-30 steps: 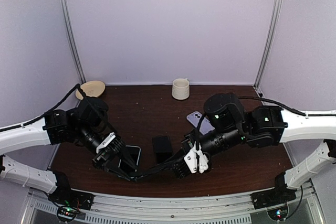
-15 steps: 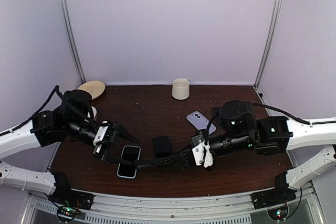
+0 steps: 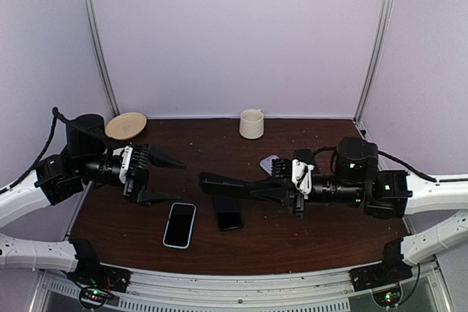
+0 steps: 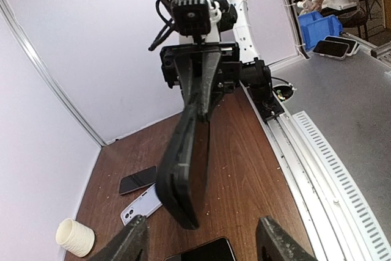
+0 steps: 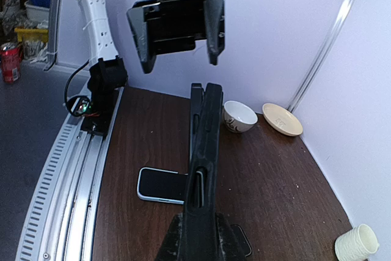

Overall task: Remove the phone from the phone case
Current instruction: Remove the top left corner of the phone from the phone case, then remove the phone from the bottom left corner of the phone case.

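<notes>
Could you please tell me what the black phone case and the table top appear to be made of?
Phone case: looks like matte black plastic or rubber; dull, no glare, stays straight while held by one end.
Table: dark brown wood or wood-look laminate; grain streaks, faint sheen.

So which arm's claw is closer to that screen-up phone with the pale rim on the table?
Left. The left gripper hangs open just past the phone's far end; the right gripper, clamped on the black case, is farther off to its right.

Phone (image 3: 180,224) dropped onto table (image 3: 314,235); left claw (image 3: 178,180) opened, pulled back; right claw (image 3: 283,186) lifted case (image 3: 234,183) clear.
</notes>
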### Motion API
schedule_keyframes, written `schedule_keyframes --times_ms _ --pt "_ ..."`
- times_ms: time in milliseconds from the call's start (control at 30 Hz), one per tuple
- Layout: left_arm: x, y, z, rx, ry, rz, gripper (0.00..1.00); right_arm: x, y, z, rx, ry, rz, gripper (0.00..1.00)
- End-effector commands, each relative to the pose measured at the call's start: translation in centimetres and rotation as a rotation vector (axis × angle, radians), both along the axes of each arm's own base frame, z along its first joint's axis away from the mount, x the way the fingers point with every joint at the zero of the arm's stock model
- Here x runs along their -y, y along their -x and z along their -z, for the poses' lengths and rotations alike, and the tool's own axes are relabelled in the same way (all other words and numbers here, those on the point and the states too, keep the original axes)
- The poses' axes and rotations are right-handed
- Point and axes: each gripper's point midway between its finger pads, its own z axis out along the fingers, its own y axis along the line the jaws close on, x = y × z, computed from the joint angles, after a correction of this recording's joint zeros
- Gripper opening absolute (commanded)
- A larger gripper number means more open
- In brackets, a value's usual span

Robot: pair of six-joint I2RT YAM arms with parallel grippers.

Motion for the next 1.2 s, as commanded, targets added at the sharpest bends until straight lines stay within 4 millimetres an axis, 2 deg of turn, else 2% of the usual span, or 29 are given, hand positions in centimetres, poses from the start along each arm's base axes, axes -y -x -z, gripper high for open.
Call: schedule_keyframes --times_ms 0,200,433,700,833,1167 --pt "-0.3 0.3 -2.1 -0.010 0.095 0.032 0.62 1.6 -1.1 -6.5 -0.090 -0.270 0.016 0.00" --pt "-0.5 1.2 -3.2 -0.066 0.135 0.114 0.56 2.5 0.6 -8.7 -0.143 -0.386 -0.140 0.00" --pt "-0.3 1.7 -4.1 -0.110 0.165 0.166 0.46 2.5 2.4 -10.4 -0.131 -0.450 -0.265 0.00" --pt "-0.3 3.0 -4.8 -0.163 0.191 0.259 0.41 1.4 3.7 -11.2 -0.157 -0.479 -0.400 0.00" --pt "-0.4 3.8 -5.0 -0.185 0.210 0.319 0.40 0.8 3.4 -11.1 -0.161 -0.475 -0.408 0.00" --pt "0.3 4.1 -4.1 -0.229 0.178 0.349 0.38 -0.1 3.3 -10.9 -0.160 -0.466 -0.432 0.00"
